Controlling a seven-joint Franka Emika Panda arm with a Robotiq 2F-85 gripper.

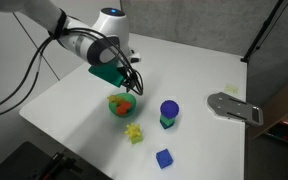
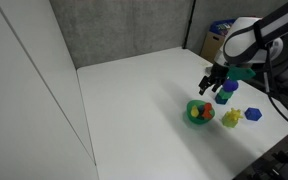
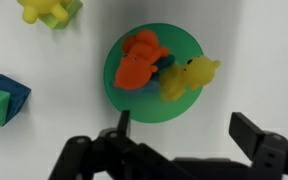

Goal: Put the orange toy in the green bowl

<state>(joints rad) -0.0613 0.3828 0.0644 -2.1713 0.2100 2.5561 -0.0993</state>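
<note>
The orange toy (image 3: 139, 62) lies inside the green bowl (image 3: 144, 105), with a yellow lumpy toy (image 3: 189, 77) touching it in the same bowl. In both exterior views the bowl (image 1: 114, 109) (image 2: 191, 106) (image 2: 196, 114) stands on the white table with the orange toy (image 1: 125, 102) in it. My gripper (image 3: 184, 130) is open and empty. It hangs well above the bowl's near edge (image 1: 130, 83) (image 2: 214, 87), with nothing between its fingers.
A yellow-green lumpy toy (image 1: 135, 133) (image 3: 49, 10), a blue round-topped thing on a green base (image 1: 169, 113) (image 3: 2, 100) and a blue cube (image 1: 163, 158) sit close to the bowl. A grey metal plate (image 1: 234, 107) lies at the table's edge.
</note>
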